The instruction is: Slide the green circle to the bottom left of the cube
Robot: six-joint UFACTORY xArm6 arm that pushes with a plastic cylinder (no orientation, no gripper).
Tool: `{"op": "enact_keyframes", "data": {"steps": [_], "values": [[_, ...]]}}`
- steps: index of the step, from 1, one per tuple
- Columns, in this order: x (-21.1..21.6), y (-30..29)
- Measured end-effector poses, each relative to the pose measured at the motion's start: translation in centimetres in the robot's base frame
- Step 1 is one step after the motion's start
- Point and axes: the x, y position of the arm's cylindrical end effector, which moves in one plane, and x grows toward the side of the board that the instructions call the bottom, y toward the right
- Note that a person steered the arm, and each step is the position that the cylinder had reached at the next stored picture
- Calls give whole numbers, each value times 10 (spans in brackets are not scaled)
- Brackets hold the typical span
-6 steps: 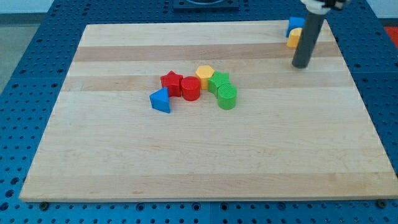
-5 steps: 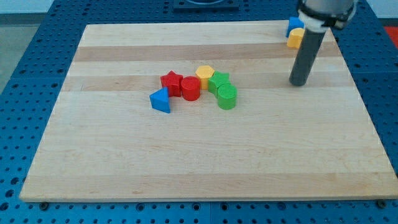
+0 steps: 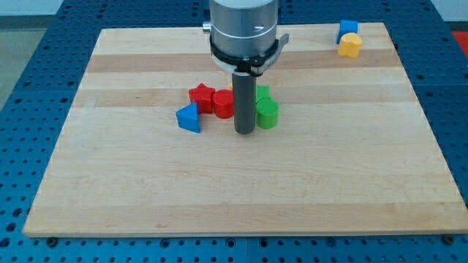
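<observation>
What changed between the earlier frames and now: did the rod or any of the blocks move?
Only the arm moved. My tip swept from near the view's top right corner down and left across the board, and now sits just left of the green circle, right of the red cylinder. The rod now hides most of the yellow block in the cluster. The blue triangle, red star and the corner's blue cube kept their places.

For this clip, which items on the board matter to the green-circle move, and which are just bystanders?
Part of the job:
- green circle
- blue cube, at the view's top right
- my tip, just left of the green circle

Lying about:
- red star
- red cylinder
- blue triangle
- green star, partly hidden by the rod
- yellow block beside the cube
</observation>
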Motion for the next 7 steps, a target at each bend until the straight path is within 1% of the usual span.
{"op": "enact_keyframes", "data": {"steps": [2, 4, 5, 6, 7], "values": [[-3, 48], [-29, 99], [-54, 108], [-61, 83], [-50, 52]]}}
